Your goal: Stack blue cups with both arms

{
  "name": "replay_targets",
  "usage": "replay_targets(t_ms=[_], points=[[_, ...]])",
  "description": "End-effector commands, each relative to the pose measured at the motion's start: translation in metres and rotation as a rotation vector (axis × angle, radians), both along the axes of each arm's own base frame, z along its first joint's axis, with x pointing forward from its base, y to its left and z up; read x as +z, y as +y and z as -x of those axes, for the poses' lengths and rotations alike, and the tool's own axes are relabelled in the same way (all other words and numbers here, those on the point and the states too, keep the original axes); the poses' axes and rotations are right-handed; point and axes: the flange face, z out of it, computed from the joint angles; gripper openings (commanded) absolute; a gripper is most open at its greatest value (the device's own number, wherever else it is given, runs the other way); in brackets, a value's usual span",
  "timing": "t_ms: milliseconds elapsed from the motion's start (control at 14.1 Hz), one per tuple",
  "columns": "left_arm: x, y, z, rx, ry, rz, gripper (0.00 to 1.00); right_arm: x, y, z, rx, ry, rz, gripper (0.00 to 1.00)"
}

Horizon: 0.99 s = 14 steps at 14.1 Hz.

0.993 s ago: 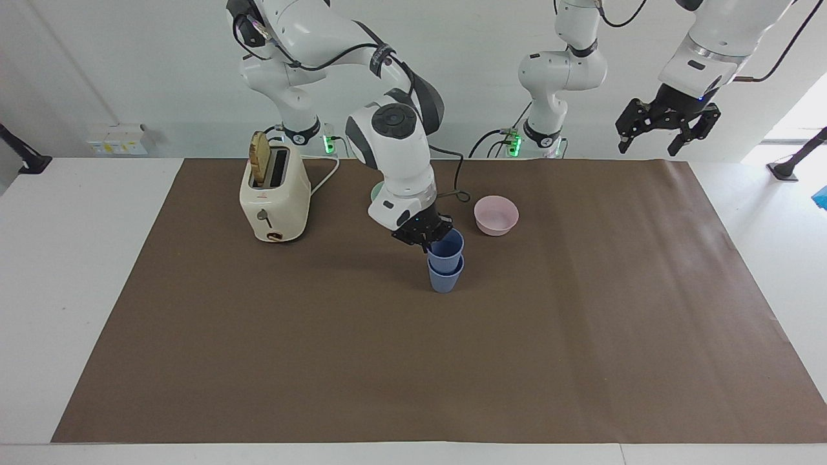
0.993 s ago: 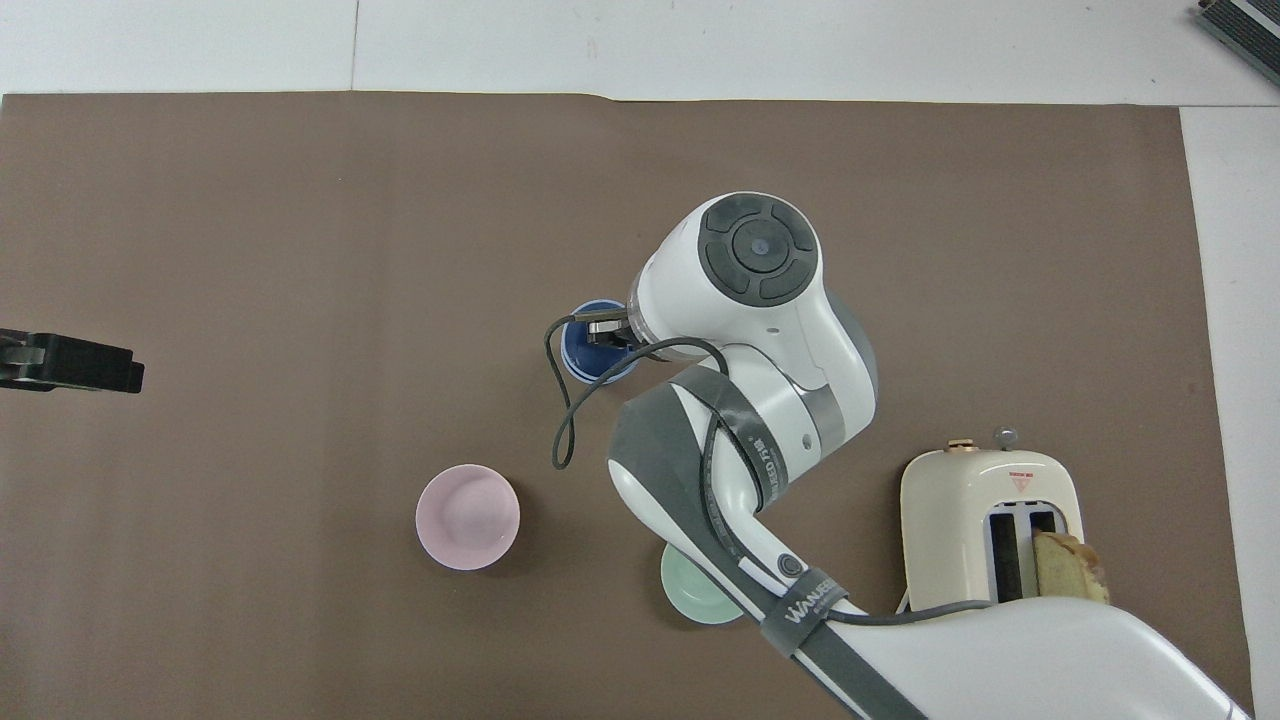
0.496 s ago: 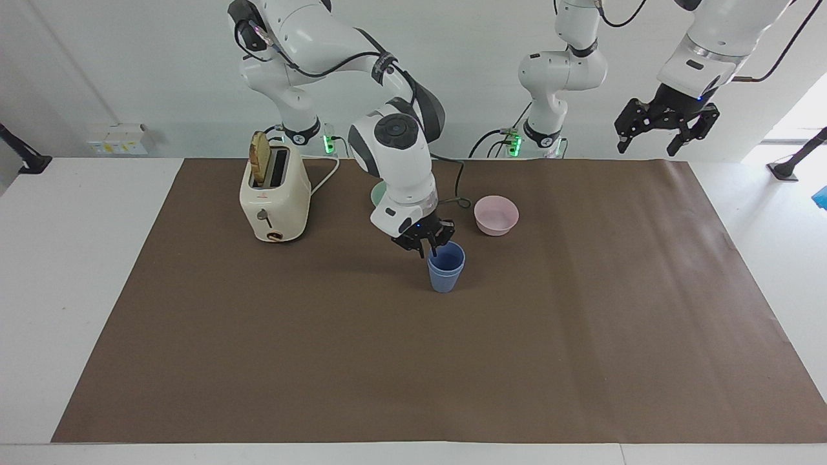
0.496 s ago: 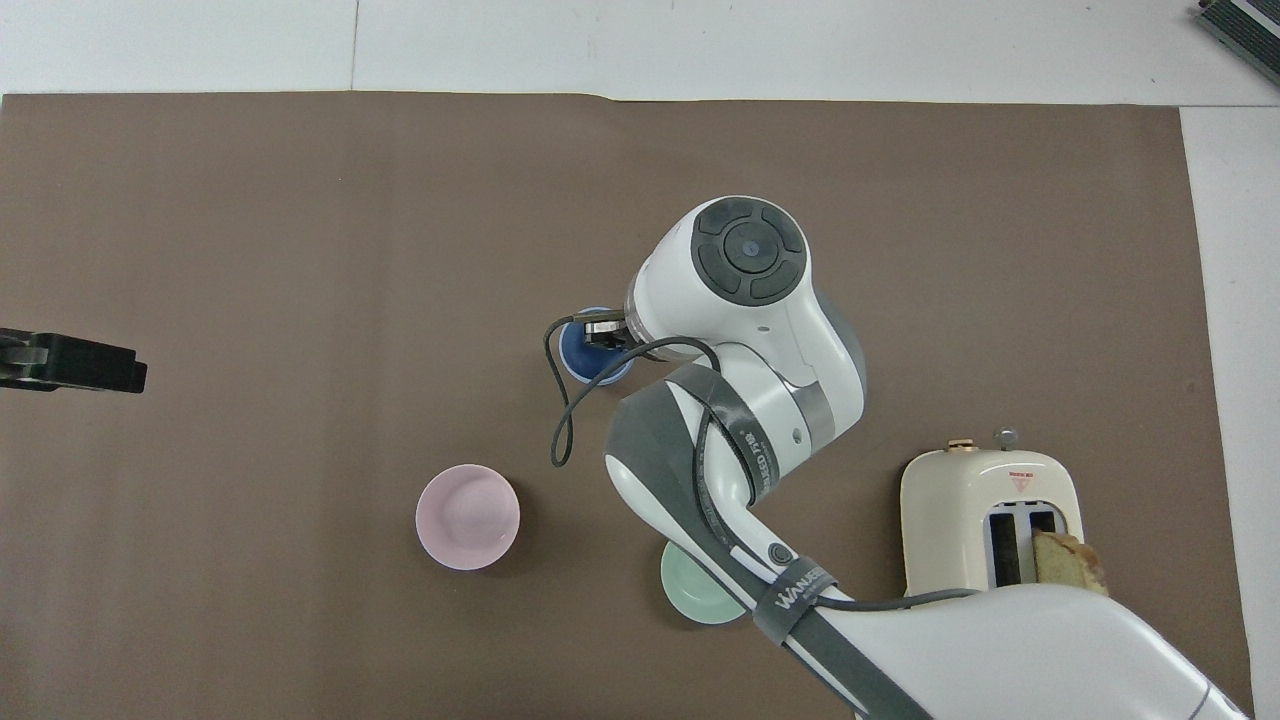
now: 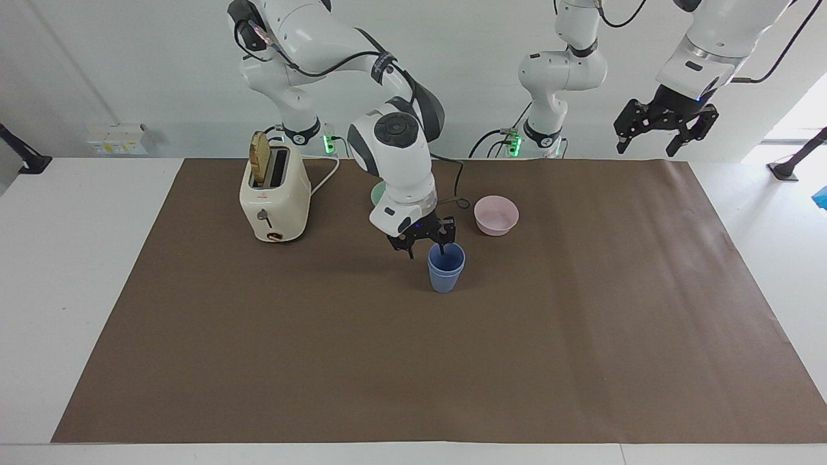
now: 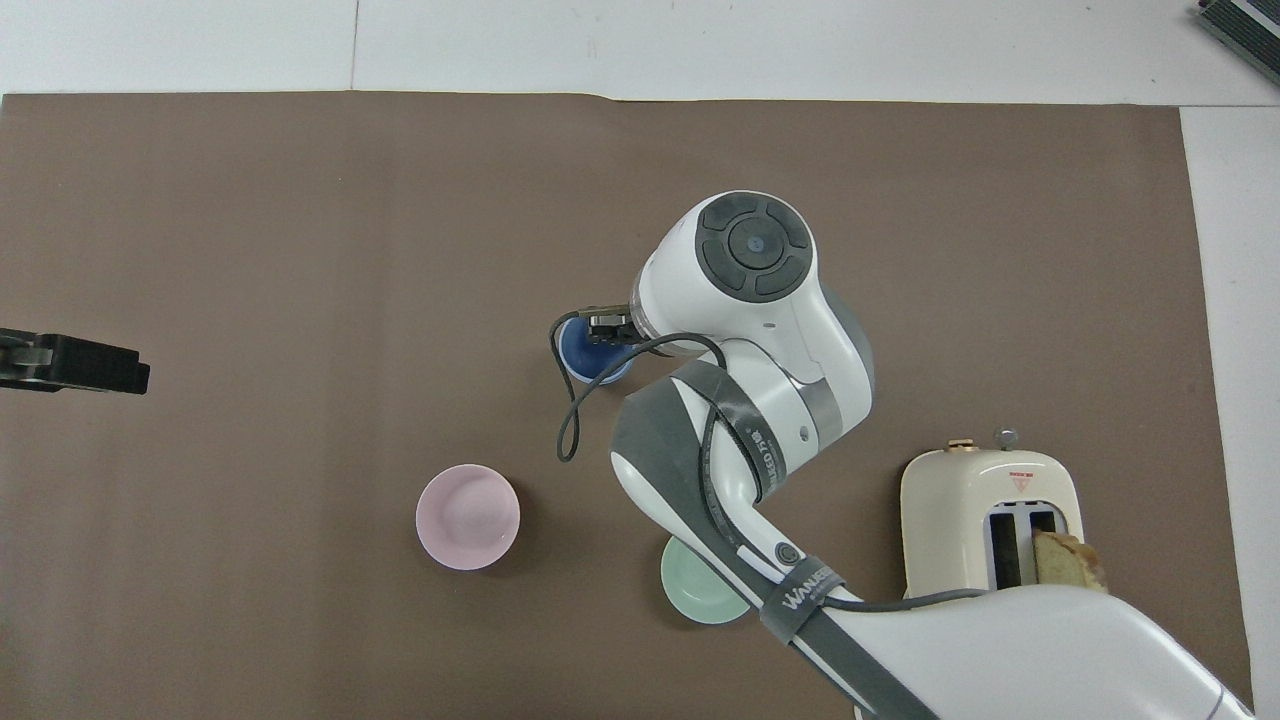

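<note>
The two blue cups (image 5: 446, 272) stand nested one inside the other in the middle of the brown mat; they also show in the overhead view (image 6: 588, 352), partly under the right arm. My right gripper (image 5: 426, 246) is open just over the stack, holding nothing, with one fingertip (image 5: 442, 247) at the rim of the upper cup. In the overhead view the right gripper (image 6: 610, 326) sits over the rim of the cups. My left gripper (image 5: 665, 129) is open and empty, raised high over the left arm's end of the table, waiting; it also shows in the overhead view (image 6: 72, 362).
A cream toaster (image 5: 274, 200) with a slice of bread in it stands toward the right arm's end. A pink bowl (image 5: 496, 214) sits beside the cups, nearer to the robots. A green bowl (image 6: 698, 597) lies mostly under the right arm.
The upper cup has dropped fully into the lower one. My right gripper has opened and let go of it. The left arm has barely moved.
</note>
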Motion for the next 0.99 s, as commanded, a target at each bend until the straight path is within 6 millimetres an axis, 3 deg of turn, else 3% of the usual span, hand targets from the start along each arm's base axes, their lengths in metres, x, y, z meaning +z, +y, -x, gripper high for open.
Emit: replay_targets(t_ms=[0, 354, 709, 922], points=[[-0.001, 0.002, 0.003, -0.003, -0.005, 0.01, 1.0, 0.046, -0.043, -0.008, -0.045, 0.004, 0.046, 1.0], [-0.001, 0.002, 0.003, -0.005, -0.005, 0.01, 1.0, 0.104, -0.154, -0.028, 0.019, 0.03, 0.113, 1.0], [0.002, -0.008, 0.003, -0.021, -0.009, 0.003, 1.0, 0.157, -0.247, -0.015, 0.012, 0.036, 0.145, 1.0], [0.003, -0.009, 0.003, -0.029, -0.013, 0.002, 1.0, 0.171, -0.293, -0.011, 0.024, 0.036, 0.183, 1.0]])
